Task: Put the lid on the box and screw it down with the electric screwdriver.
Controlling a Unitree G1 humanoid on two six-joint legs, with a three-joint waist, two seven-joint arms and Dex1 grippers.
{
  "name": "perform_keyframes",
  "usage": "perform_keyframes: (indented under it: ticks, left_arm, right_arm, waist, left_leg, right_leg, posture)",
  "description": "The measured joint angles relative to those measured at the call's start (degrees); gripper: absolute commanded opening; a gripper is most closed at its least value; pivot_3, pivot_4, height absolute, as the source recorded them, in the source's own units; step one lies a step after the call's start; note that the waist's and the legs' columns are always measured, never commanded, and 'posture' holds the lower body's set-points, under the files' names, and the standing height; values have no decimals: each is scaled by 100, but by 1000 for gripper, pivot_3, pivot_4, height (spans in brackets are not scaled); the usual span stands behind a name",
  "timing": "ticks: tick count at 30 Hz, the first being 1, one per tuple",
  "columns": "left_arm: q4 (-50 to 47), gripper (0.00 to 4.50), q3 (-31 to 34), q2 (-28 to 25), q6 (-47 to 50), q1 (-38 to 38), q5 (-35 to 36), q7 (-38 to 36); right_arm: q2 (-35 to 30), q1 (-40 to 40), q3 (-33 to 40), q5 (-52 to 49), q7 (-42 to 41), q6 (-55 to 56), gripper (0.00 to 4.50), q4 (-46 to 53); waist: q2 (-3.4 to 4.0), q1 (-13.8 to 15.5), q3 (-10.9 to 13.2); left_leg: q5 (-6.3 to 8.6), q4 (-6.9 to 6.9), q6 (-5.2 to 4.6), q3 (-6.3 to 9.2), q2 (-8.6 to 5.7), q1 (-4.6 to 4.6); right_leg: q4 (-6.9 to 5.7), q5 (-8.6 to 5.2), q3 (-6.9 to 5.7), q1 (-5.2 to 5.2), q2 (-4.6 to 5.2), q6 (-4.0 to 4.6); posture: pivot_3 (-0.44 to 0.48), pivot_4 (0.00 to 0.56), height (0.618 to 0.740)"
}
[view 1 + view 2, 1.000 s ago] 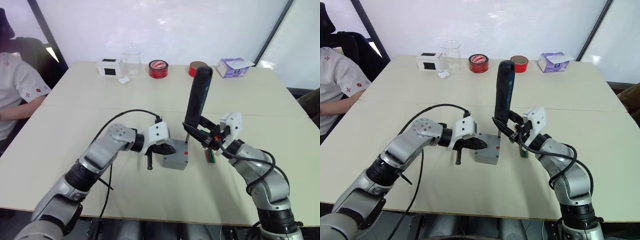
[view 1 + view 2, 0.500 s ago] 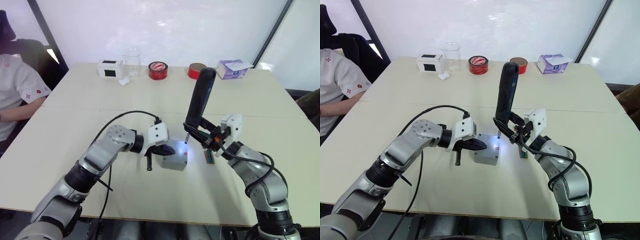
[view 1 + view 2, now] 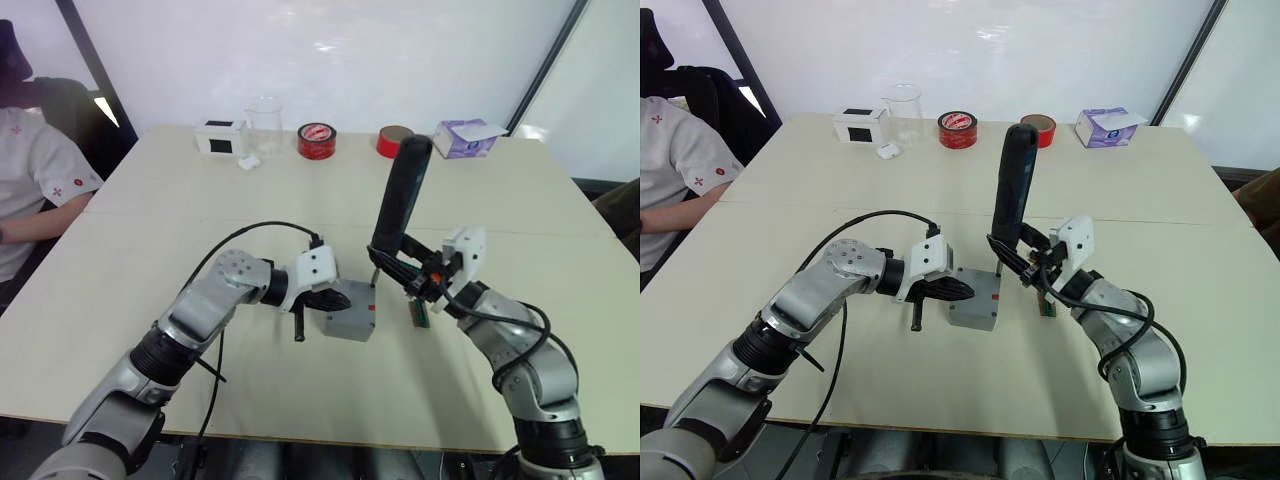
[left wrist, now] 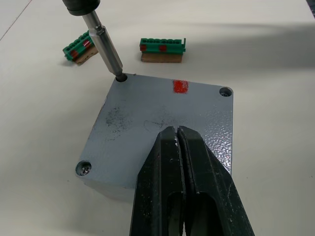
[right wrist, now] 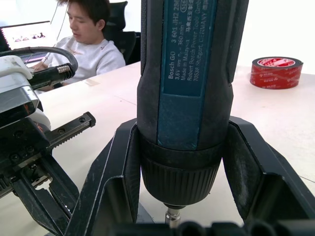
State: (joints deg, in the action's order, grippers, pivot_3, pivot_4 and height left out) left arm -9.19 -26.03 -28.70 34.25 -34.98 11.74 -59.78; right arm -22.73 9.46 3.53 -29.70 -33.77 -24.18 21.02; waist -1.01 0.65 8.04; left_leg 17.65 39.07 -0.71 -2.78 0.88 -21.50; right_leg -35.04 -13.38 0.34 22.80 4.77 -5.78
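The light at the tip of the electric screwdriver (image 3: pixel 398 202), lit half a second ago, is now off, so you have probably paused or finished this corner. Your right tool (image 5: pixel 179 196) is clenched around the driver body, holding it upright with the bit seated in a far corner hole of the lid (image 4: pixel 162 123). The lid sits flush on the box (image 3: pixel 350 311) mid-counter. Your left tool (image 4: pixel 180 147) is pressed closed, fingertips resting on the lid. One near corner already shows a screw; another looks empty.
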Motion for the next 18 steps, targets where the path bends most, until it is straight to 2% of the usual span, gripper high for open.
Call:
perform_keyframes:
  ticks: [3, 6, 10, 12, 14, 16, 18]
  left_arm:
    - [3, 0, 9, 28, -4, 2, 6, 2]
    - [9, 0, 117, 202, 34, 48, 96, 22]
    - [60, 0, 325, 555, 306, 111, 375, 167]
    - [73, 0, 492, 679, 515, 144, 551, 272]
    - [45, 0, 738, 704, 720, 157, 795, 353]
    - [-266, 0, 1161, 623, 974, 155, 1160, 374]
    - [-580, 0, 1271, 344, 1052, 129, 1273, 322]
  right_arm:
    - [-105, 218, 65, -196, -29, -293, 1817, -12]
    - [-286, 871, 274, -628, 65, -898, 1817, -122]
    - [-571, 2065, 926, -1493, 340, -1527, 1817, -170]
    - [-777, 2397, 1302, -2028, 505, -1905, 1817, -167]
    - [-1067, 2550, 1592, -2607, 725, -2497, 1817, -283]
    - [-1902, 2651, 1792, -3300, 928, -3763, 1817, -857]
    - [-2570, 2667, 1736, -3438, 995, -4693, 1817, -1407]
  waist:
    - [4, -1, 6]
    - [41, -6, 34]
    - [61, 6, 56]
    - [60, 14, 56]
    - [60, 9, 57]
    - [68, 10, 73]
    - [72, 6, 87]
  left_leg:
    - [0, 0, 0, -1, 0, -15]
    - [-5, 10, 3, -6, -7, -92]
    - [-7, 12, 3, 0, -12, -163]
    - [-7, 14, 3, 19, -11, -181]
    - [-6, 13, 2, 25, -8, -188]
    - [-6, 10, 2, 22, -13, -192]
    - [-6, 10, 1, 16, -19, -192]
  right_leg:
    - [0, 0, -1, 16, 3, 0]
    - [-11, 5, -2, 92, 13, 0]
    - [-27, 18, -8, 163, 9, -23]
    - [-21, 20, -31, 169, 5, -27]
    - [-12, 20, -38, 170, 2, -26]
    - [-9, 19, -39, 172, 13, -26]
    - [-5, 13, -39, 172, 23, -14]
  posture:
    - [0, 150, 740]
    - [0, 150, 740]
    - [0, 150, 740]
    - [0, 150, 740]
    - [0, 150, 740]
    - [0, 150, 740]
    - [0, 150, 740]
